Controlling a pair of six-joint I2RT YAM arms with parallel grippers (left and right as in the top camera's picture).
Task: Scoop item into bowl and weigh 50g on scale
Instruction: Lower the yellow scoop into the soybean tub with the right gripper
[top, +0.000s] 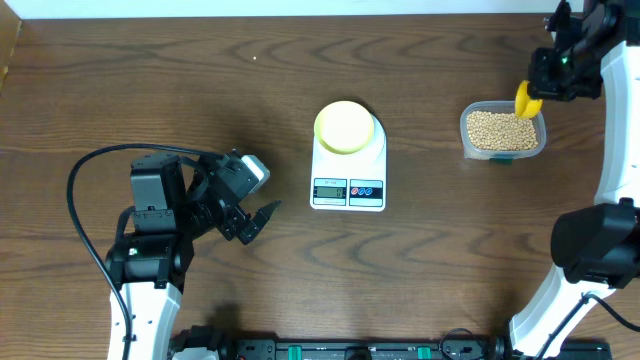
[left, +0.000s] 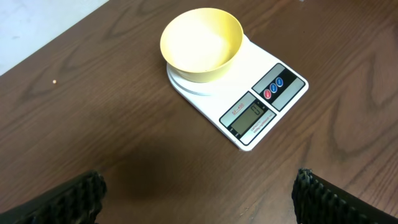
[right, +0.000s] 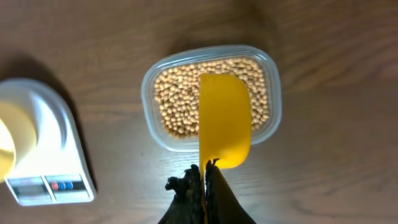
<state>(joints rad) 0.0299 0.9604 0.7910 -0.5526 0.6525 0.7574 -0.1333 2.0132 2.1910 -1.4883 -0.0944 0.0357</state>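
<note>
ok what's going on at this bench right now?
The right gripper is shut on the handle of a yellow scoop, holding it over the clear tub of beans. No beans show in the scoop. The bowl sits empty on the scale. The left gripper is open beside the scale, holding nothing.

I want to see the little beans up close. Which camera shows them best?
The right wrist view: the beans fill the clear tub just below it, single beans easy to tell apart, though the yellow scoop hides some. Overhead shows them as a small tan patch. The left wrist view shows none.
</note>
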